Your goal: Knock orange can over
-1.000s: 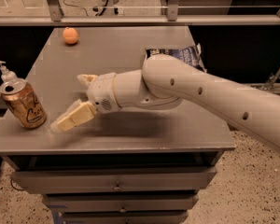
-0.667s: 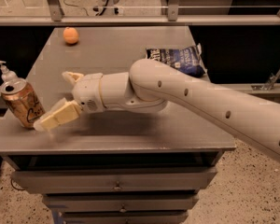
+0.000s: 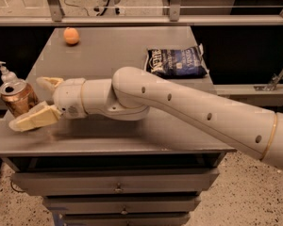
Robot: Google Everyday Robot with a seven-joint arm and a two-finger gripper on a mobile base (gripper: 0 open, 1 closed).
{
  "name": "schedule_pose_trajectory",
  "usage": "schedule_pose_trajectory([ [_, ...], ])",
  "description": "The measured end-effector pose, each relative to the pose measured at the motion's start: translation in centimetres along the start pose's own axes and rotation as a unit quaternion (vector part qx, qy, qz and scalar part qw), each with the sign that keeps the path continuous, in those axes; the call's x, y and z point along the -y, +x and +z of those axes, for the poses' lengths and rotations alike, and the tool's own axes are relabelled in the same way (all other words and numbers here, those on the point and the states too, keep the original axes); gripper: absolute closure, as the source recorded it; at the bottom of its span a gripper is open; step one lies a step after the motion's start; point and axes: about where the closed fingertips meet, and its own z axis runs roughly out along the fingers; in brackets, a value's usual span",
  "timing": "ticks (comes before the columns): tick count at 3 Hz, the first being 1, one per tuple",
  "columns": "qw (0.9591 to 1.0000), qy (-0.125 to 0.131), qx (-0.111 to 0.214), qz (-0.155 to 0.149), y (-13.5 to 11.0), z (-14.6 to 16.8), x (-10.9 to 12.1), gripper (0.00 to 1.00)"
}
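**A:** How do the gripper's point(image 3: 27, 102) fingers point(image 3: 35, 118) stand?

**B:** Spread wide, gripping nothing. The near one lies across the base of the orange can point(image 3: 16, 94), at the table's point(image 3: 108, 46) left edge.

**A:** The risk?

**B:** A leftward push may send the can off the table, or topple the pump bottle point(image 3: 4, 72) just behind it.

**A:** Count?

**B:** One can, one bottle, one orange ball point(image 3: 71, 36), one blue bag point(image 3: 176, 61).

At the left of the frame, the end effector point(image 3: 27, 102) has matt cream plastic fingers point(image 3: 33, 119) spread about the orange can point(image 3: 18, 98), which is shiny copper-gold metal with a bright silver top. The arm point(image 3: 179, 107) has a smooth, faintly glossy off-white plastic shell. The worktop point(image 3: 113, 46) looks smooth, matt grey. The dark blue snack bag point(image 3: 177, 61) at upper right is crinkled, glossy film.
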Motion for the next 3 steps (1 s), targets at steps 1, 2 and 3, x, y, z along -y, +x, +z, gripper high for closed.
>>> schedule_pose_trajectory([
  [1,1.0000,0.003,0.006,-0.002,0.1,0.6,-0.4,0.41],
  [2,0.9999,0.010,0.006,-0.006,0.1,0.6,-0.4,0.64],
  [3,0.9995,0.026,-0.005,-0.014,-0.5,-0.9,0.4,0.88],
])
